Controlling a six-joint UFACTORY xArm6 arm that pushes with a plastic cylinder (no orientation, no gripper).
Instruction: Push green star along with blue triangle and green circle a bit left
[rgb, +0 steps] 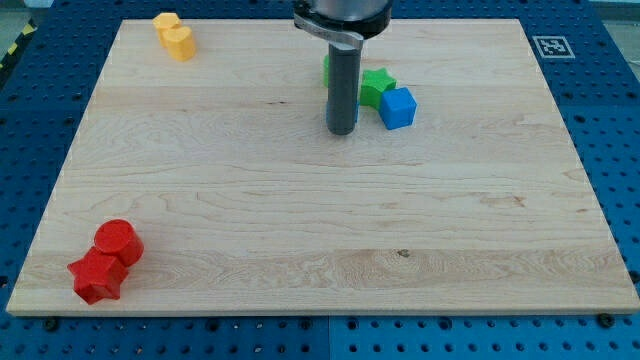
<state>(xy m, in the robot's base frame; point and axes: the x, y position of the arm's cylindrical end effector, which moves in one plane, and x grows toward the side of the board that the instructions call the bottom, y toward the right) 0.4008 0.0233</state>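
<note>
In the camera view, a yellow block (175, 36) is seen at the pale wooden surface's (300, 230) eleven o'clock corner; a red cylinder (119, 242) and red star (97, 276) sit at seven o'clock. The green star (377, 86) lies just at one o'clock of my tip (342, 130), touching a blue block (398, 107); another green block (327, 68) is largely hidden behind the rod. No claw is fitted.
</note>
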